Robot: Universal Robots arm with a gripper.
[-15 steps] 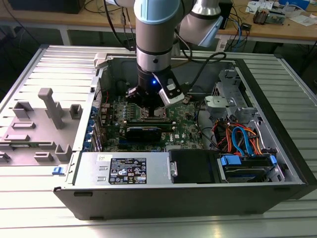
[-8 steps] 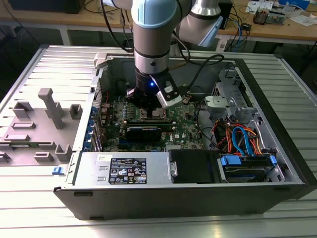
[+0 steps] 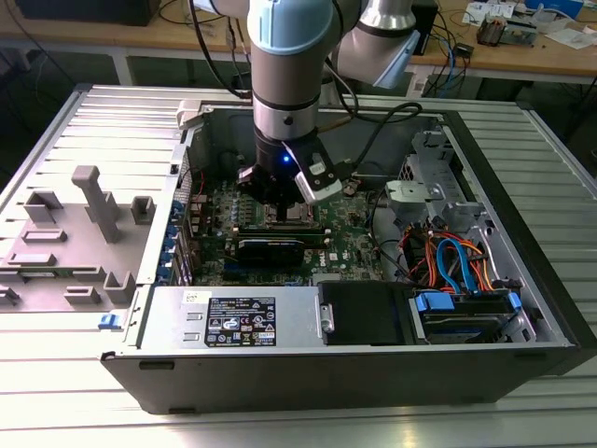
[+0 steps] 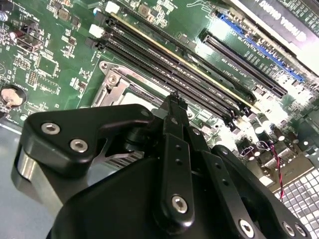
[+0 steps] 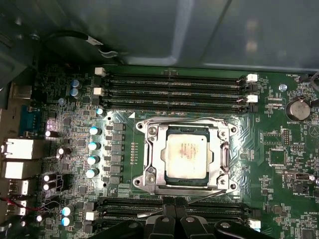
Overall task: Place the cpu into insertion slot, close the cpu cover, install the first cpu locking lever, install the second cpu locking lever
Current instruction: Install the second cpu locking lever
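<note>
Gripper [image 5: 172, 211] fingers pressed together, holding nothing | cpu [image 5: 187, 156] seated in insertion slot [image 5: 149, 159], cpu cover [image 5: 223, 158] down | gripper just beside socket edge (memory-slot side)

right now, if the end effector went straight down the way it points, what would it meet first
Probably the thin silvery metal cpu cover frame, or a thin wire locking lever at its near edge. The end effector points down at that edge, beside the dull silver-grey square cpu seated in the socket. Depth is unclear.

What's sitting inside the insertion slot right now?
The cpu lies flat in the insertion slot, with the cpu cover closed around it. The socket contacts beneath the chip are covered.
</note>
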